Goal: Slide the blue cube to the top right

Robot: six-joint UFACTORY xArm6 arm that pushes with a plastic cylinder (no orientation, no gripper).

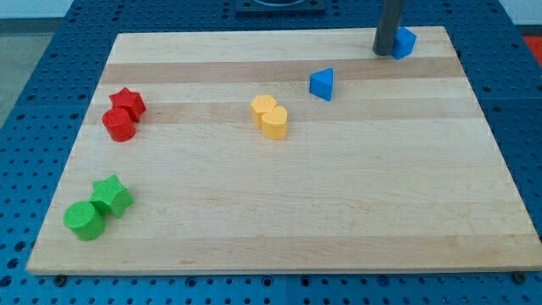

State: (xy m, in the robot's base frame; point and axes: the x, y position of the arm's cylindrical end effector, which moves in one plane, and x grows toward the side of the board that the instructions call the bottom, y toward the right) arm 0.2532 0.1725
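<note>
While our rod is standing at the view's top right, my tip (385, 53) is touching the board (279, 212) right against the left side of the blue cube (404, 42). The cube is sitting near the board's top right corner, close to the top edge, partly hidden behind the rod. There are no fingers on this rig, so we're not reporting open or closed, just a bare rod end pressing beside the cube.

We're seeing the blue wedge (322, 84) lying further down and to the view's left of the cube, well apart from it. Two yellow blocks are sitting touching each other near the middle: the yellow hexagon and the yellow heart-like one (264, 108) just below it. At the view's left, the red star (129, 102) is touching the red cylinder (119, 125). At bottom left, the green star (112, 196) is touching the green cylinder (84, 221). The board is resting on a blue pegboard table (34, 76)
</note>
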